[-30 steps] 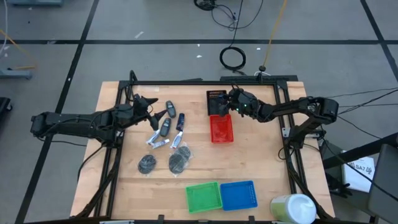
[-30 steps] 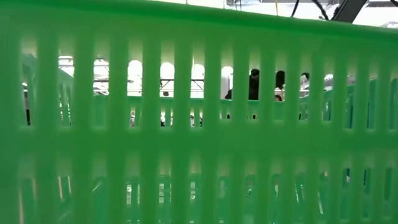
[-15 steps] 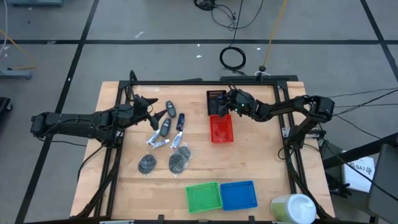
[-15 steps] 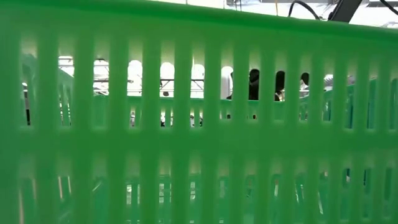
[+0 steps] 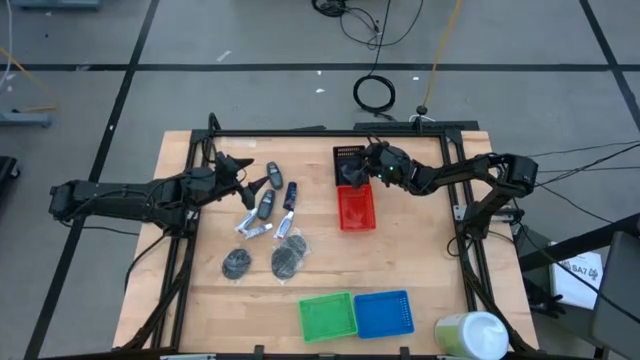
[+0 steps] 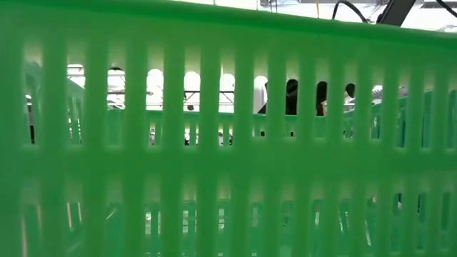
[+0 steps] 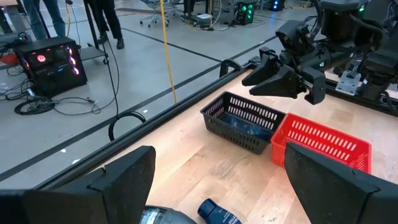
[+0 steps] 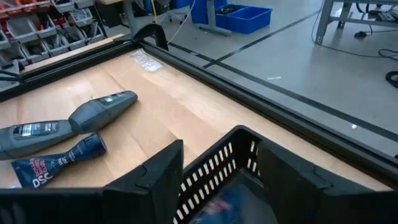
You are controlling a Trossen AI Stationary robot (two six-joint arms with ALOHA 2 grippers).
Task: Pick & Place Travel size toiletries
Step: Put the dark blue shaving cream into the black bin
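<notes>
My left arm reaches in high from the side, its left claw [image 5: 243, 180] spread wide with nothing between the fingers. My right arm stretches inward, elbow bent, and its right claw [image 5: 352, 172] stands parted, fingers [image 8: 163, 167] gripping nothing.

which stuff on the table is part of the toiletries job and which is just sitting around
Part of the job:
- mini bottles
- white tubes
- two round wrapped pads
- black basket, something blue inside, right claw open above it
- left claw, open by the bottles

Lying about:
- red basket
- green basket
- blue basket
- white-and-green cylinder
</notes>
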